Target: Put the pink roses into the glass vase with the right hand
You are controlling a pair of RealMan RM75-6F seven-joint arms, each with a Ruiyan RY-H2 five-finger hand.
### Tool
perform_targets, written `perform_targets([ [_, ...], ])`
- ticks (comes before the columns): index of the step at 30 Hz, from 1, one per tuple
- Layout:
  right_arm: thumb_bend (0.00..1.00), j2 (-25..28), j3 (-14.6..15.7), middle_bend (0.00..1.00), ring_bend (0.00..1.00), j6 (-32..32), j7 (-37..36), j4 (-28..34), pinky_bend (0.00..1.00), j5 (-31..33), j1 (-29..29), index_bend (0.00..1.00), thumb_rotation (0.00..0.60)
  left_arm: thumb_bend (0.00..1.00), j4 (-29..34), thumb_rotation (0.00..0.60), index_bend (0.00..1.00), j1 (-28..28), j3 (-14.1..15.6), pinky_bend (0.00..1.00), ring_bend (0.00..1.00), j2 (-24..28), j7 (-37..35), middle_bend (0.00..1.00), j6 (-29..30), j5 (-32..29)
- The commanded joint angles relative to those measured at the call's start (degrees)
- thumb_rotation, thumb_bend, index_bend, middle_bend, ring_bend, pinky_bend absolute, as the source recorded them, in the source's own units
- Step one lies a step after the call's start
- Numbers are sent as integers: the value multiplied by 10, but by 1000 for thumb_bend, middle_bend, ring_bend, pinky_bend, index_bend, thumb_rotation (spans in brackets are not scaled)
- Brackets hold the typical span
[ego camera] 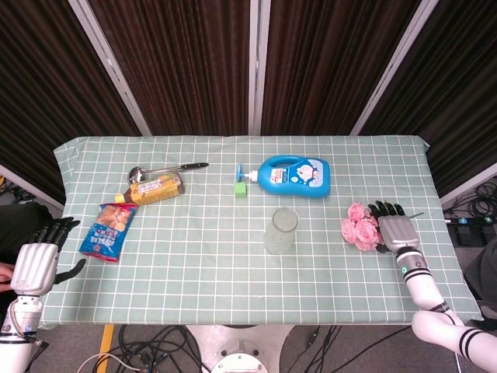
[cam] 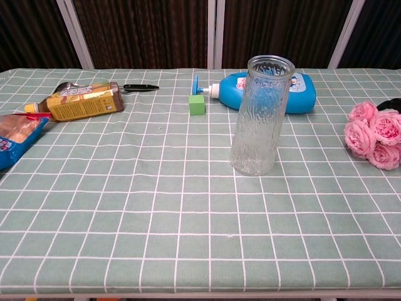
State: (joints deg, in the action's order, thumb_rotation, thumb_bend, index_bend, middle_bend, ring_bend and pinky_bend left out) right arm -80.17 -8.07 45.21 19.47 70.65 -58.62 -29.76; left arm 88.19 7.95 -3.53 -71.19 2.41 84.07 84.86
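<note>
the left hand [ego camera: 34, 266] hangs off the table's [ego camera: 194, 287] left front corner, palm down, fingers apart and holding nothing. well across from it, near the right edge, the right hand [ego camera: 394, 231] lies flat over the stems and leaves of the roses [ego camera: 360, 228], its dark fingers [ego camera: 386, 209] pointing toward the far edge. the pink blooms sit just to the left of the hand, touching or nearly touching its side; the stems run under the palm toward the right edge. i cannot tell from either view whether the fingers have wrapped the stems or only rest on top of them. in the chest view only a dark tip of the hand shows at the right border, just behind the roses [cam: 374, 137].

the vase [ego camera: 280, 231] stands upright near the middle of the table, well apart from the roses and to their left, with nothing in it.

by the left edge a snack bag [ego camera: 108, 230] lies flat, just beside the left hand. farther back sit a yellow-labelled bottle [ego camera: 153, 189] on its side and, behind it, a ladle [ego camera: 166, 169] with a dark handle. toward the far middle a small green cube [ego camera: 241, 188] sits next to the pump of a blue bottle [ego camera: 293, 176] lying on its side.
</note>
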Motion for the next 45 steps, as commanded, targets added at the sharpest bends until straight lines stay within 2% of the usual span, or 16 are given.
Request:
perform_targets([
  [1, 167, -4, 2, 0, 0, -2, 4, -6, 0, 6, -4, 0, 600, 218, -2, 600, 175, 1, 0, 246, 118, -1, -1, 137, -2, 0],
  [14, 176, -43, 1, 17, 0, -30, 9, -75, 0, 23, -40, 0, 600, 218, -9, 600, 183, -1, 1, 245, 118, 1, -8, 137, -6, -6],
  [19, 194, -50, 4, 90, 0, -28, 1, -82, 0, 16, -43, 4, 600, 217, -11, 600, 183, -1, 1, 245, 118, 0, -11, 137, -6, -4],
  [22, 203, -52, 8, 160, 0, -30, -1, -84, 0, 14, -43, 94, 600, 217, -13, 600, 184, 0, 2, 245, 118, -1, -13, 137, -8, -4],
  [27, 222, -60, 11, 273, 7, -19, -11, -96, 0, 0, -42, 346, 600, 218, -15, 600, 186, 0, 2, 246, 118, -1, -14, 137, -8, -4],
  [33, 272, -71, 9, 435, 105, 7, -19, -109, 0, -14, -38, 580, 600, 218, -17, 600, 191, 0, 2, 246, 118, -2, -17, 137, -8, -5],
  [37, 287, -72, 10, 503, 154, 21, -32, -111, 0, -28, -33, 653, 600, 218, -17, 600, 191, 1, 2, 246, 118, -3, -18, 137, -9, -5],
  [45, 292, -47, 3, 516, 155, 50, -68, -79, 0, -54, -22, 676, 600, 217, -16, 600, 191, 0, 2, 246, 118, -1, -20, 136, -9, -6],
])
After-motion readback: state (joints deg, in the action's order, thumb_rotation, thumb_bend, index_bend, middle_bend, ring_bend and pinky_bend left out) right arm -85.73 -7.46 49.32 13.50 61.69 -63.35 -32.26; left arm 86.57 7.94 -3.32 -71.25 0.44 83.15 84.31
